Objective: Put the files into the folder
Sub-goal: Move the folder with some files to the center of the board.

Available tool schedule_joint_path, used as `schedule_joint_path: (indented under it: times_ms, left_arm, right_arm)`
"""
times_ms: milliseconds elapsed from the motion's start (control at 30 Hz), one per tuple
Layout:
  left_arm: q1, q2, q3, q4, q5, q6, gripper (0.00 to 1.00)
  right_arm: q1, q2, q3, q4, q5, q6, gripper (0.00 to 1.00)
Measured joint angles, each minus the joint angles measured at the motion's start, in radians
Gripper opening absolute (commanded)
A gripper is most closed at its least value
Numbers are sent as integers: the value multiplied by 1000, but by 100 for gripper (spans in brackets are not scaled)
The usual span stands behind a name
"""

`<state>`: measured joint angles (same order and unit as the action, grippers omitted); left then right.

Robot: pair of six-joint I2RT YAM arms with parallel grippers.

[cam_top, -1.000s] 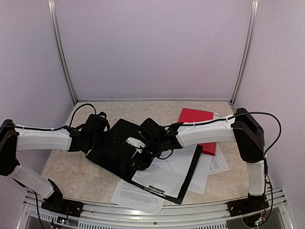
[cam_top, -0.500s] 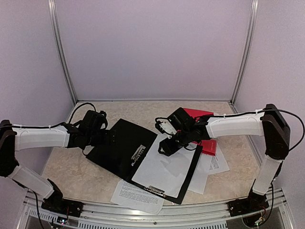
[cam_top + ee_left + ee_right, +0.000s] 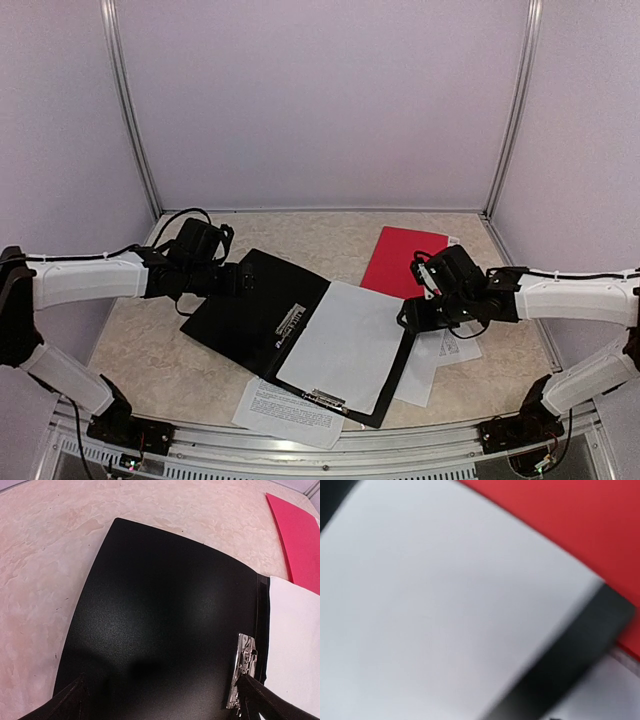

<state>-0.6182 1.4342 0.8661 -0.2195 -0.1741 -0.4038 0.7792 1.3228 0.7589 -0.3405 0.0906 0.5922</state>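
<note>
The left gripper is spread wide over black folder; right gripper state cannot be told, wrist view blurred; printed sheet, 6 o'clock, partly covered.

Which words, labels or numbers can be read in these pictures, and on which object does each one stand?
No text can be read.
Metal clip at the spine of the black folder: dark marks, too small.
Pale strip on the folder's near edge: too small.
Front printed sheet: dense text, too small.
Right printed sheet: text too small.
Blank sheet and red cover: no text visible.
</note>
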Motion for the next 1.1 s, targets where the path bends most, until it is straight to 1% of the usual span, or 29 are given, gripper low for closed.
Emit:
schedule_joint_path:
  times_ms: [100, 233, 500, 633, 733, 833, 1000, 1100]
  left_arm:
    - [0, 15, 4, -2, 13, 0, 99]
    - [-1, 28, 10, -4, 18, 0, 99]
    - [-11, 41, 21, -11, 18, 0, 99]
    - [-13, 41, 21, -14, 16, 0, 99]
    - [-13, 41, 21, -15, 12, 0, 99]
    - [-13, 45, 21, -16, 11, 0, 99]
    - [-18, 51, 21, -18, 9, 0, 99]
    - [-19, 53, 21, -19, 8, 0, 99]
  right_arm:
    - [-45, -58, -76, 11, 1, 47, 58]
    - [-102, -79, -161, 53, -32, 85, 57]
    - [-163, -28, -214, 201, -128, 110, 56]
    - [-187, 13, -231, 274, -174, 116, 53]
    - [-198, 35, -240, 316, -195, 120, 48]
    - [-212, 55, -250, 373, -219, 132, 40]
    - [-226, 81, -275, 448, -248, 153, 33]
    - [-227, 90, -290, 478, -254, 167, 26]
